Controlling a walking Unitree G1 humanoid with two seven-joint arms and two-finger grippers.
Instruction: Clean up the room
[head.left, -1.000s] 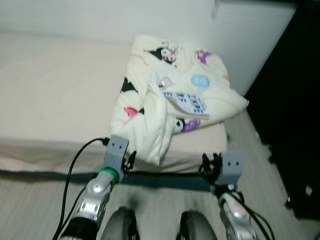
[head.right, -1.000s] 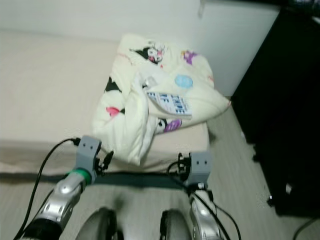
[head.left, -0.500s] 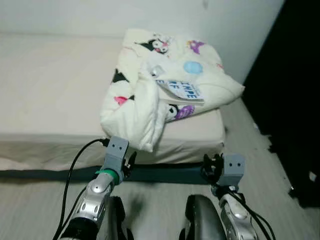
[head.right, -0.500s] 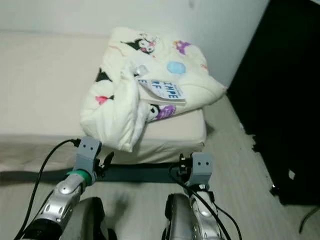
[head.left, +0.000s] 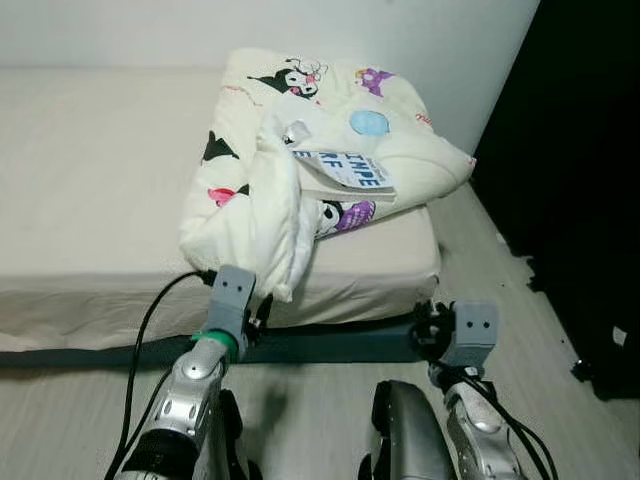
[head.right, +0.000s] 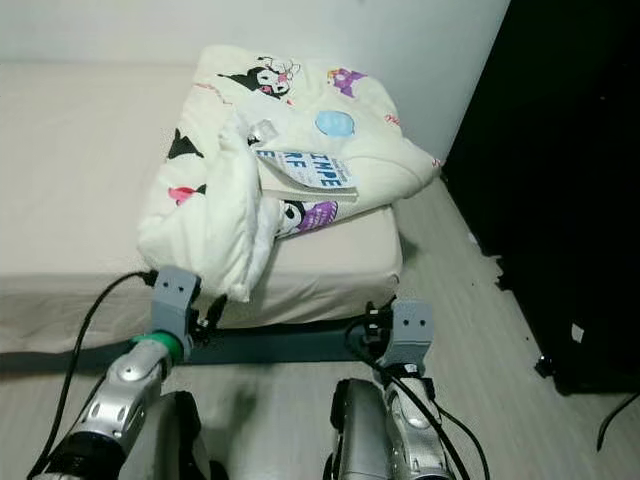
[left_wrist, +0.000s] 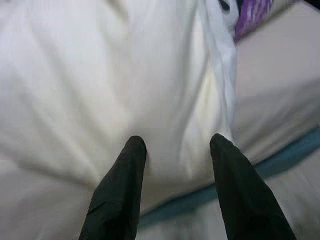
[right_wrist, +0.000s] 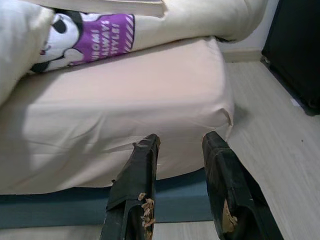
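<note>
A cream comforter printed with cartoon figures lies bunched at the end of the bed. One fold hangs over the mattress edge. A book with a blue-lettered cover rests on top of the comforter. My left gripper is open, its fingers almost touching the hanging fold of the comforter. My right gripper is open and empty, held low in front of the mattress side, near its corner. Both arms reach forward at the bed's edge.
A dark blue bed base runs under the mattress. A tall black cabinet stands to the right, with a strip of light wood floor between it and the bed. A white wall backs the bed.
The whole picture has shifted as I move, and the bed end now sits closer and sharper. Comforter and book lie as before. Both arms have moved lower.
</note>
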